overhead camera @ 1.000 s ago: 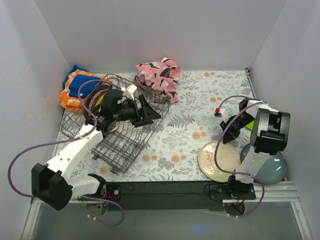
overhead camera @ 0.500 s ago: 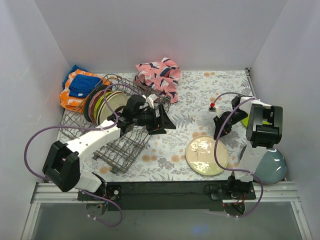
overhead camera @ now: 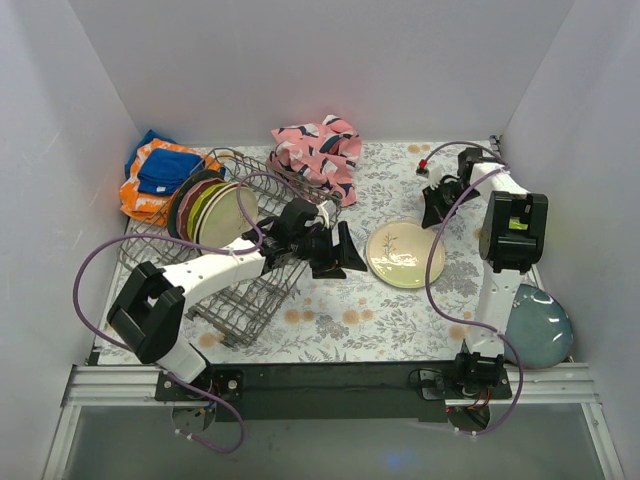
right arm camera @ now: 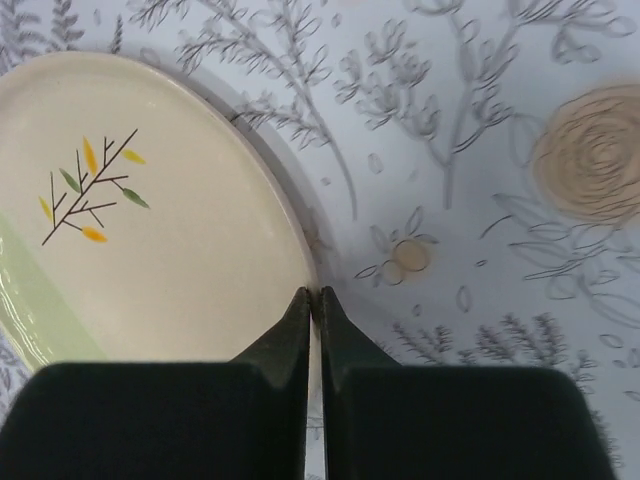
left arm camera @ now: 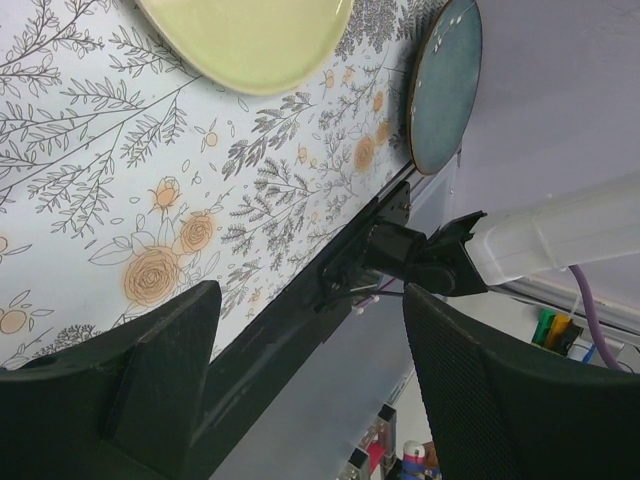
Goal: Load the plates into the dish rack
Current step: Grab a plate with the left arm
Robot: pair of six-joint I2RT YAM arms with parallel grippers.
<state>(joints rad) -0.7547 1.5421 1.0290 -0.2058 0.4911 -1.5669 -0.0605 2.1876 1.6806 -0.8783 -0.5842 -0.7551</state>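
The cream plate (overhead camera: 405, 255) lies flat on the table (overhead camera: 330, 320) near the rack (overhead camera: 245, 300), its rim clamped in the right tool (right arm camera: 315, 300). The left tool (overhead camera: 350, 252) stands beside it, wide apart; I judge it must next grip the plate for racking.

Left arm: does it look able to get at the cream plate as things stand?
Probably yes. The left gripper is open right beside the cream plate, with nothing between them. The right gripper, fingers shut, sits at the plate's opposite rim, out of the way.
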